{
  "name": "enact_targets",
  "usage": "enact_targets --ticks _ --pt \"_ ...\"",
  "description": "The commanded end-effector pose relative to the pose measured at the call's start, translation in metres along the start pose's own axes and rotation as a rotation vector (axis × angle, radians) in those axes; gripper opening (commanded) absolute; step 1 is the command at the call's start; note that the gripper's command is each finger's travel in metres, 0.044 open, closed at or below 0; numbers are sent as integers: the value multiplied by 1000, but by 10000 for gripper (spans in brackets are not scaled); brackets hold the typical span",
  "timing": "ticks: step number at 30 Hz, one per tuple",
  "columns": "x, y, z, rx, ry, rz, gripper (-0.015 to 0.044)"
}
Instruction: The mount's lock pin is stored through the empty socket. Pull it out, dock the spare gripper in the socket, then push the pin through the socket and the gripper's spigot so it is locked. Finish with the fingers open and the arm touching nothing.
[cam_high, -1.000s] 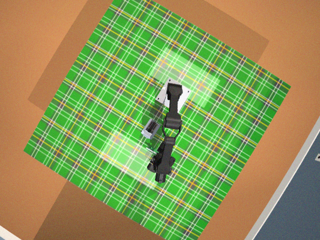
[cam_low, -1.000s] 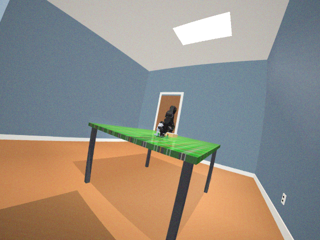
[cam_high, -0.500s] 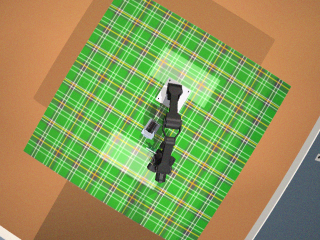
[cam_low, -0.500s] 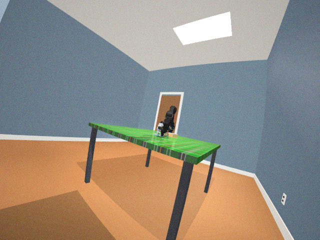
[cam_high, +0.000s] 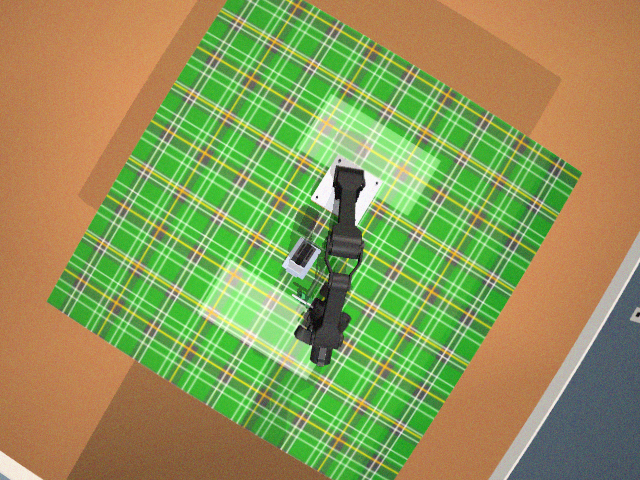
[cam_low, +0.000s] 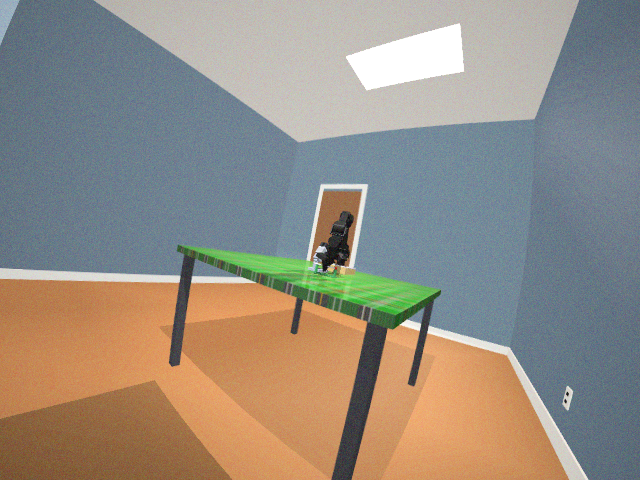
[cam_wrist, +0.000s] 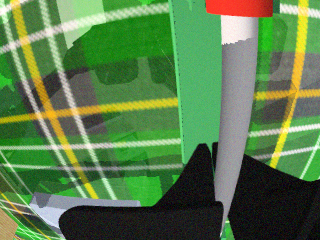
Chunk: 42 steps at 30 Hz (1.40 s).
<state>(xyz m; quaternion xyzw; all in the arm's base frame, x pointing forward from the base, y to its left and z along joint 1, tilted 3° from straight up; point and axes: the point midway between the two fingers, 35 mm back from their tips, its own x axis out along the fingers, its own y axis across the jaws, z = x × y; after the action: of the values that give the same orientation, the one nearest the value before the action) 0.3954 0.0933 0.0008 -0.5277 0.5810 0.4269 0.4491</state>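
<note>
In the wrist view my gripper (cam_wrist: 208, 151) is shut on the lock pin (cam_wrist: 236, 107), a grey rod with a red head (cam_wrist: 239, 0) at its far end. The pin lies alongside a green upright part of the mount (cam_wrist: 196, 74). In the overhead view the gripper (cam_high: 306, 311) is low over the plaid table, by the small green mount (cam_high: 299, 295). The spare gripper (cam_high: 302, 255) is a dark body resting in a pale grey cradle just left of the arm's elbow. From the side view the mount (cam_low: 314, 266) is tiny, and the socket cannot be made out.
The arm's white base plate (cam_high: 321, 195) sits near the middle of the green plaid table (cam_high: 155, 155) (cam_low: 392, 299). A small pale grey cradle lies beside the arm. The table's edges are far from the work area.
</note>
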Motion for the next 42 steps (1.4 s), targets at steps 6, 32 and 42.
enact_targets --ticks 6,32,42 --pt "-32 -4 -7 3 -3 -15 0" --pt "-56 0 -15 12 -4 -6 1" --pt "-65 25 -15 22 -9 0 0"
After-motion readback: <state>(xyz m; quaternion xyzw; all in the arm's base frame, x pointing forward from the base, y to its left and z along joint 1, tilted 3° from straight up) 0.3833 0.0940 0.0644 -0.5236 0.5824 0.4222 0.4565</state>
